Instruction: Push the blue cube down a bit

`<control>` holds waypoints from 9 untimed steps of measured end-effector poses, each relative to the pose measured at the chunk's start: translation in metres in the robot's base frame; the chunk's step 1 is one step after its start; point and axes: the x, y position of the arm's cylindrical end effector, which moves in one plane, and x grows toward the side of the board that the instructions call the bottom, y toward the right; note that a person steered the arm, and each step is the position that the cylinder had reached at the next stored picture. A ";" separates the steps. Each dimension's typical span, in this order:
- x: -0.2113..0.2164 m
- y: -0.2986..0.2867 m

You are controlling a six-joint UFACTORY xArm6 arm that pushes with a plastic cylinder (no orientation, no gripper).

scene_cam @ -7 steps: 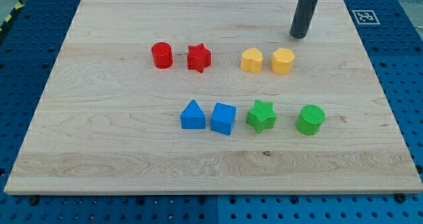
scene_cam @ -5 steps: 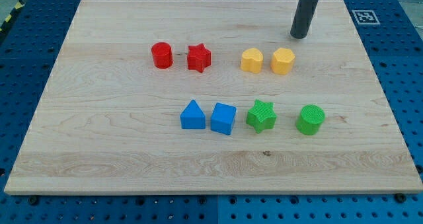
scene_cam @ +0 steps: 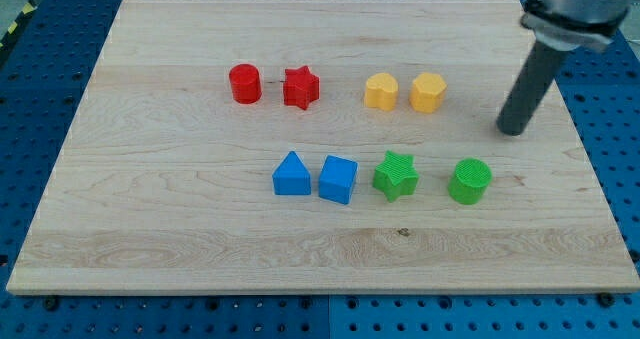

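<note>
The blue cube [scene_cam: 338,179] sits on the wooden board [scene_cam: 180,229] in the lower row, between a blue triangular block [scene_cam: 291,174] on its left and a green star [scene_cam: 396,175] on its right. My tip [scene_cam: 512,132] touches the board at the view's right, far to the right of and slightly above the blue cube. It stands above and to the right of the green cylinder [scene_cam: 469,181], apart from every block.
In the upper row stand a red cylinder [scene_cam: 245,83], a red star [scene_cam: 300,87], a yellow rounded block [scene_cam: 380,91] and a yellow hexagonal block [scene_cam: 427,92]. The board's right edge lies close to my tip.
My tip has moved from the top of the board, above the yellow blocks, down and to the right. No block has moved.
</note>
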 end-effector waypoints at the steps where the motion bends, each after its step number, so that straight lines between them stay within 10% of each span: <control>1: 0.000 -0.072; 5: 0.042 -0.172; 9: 0.074 -0.100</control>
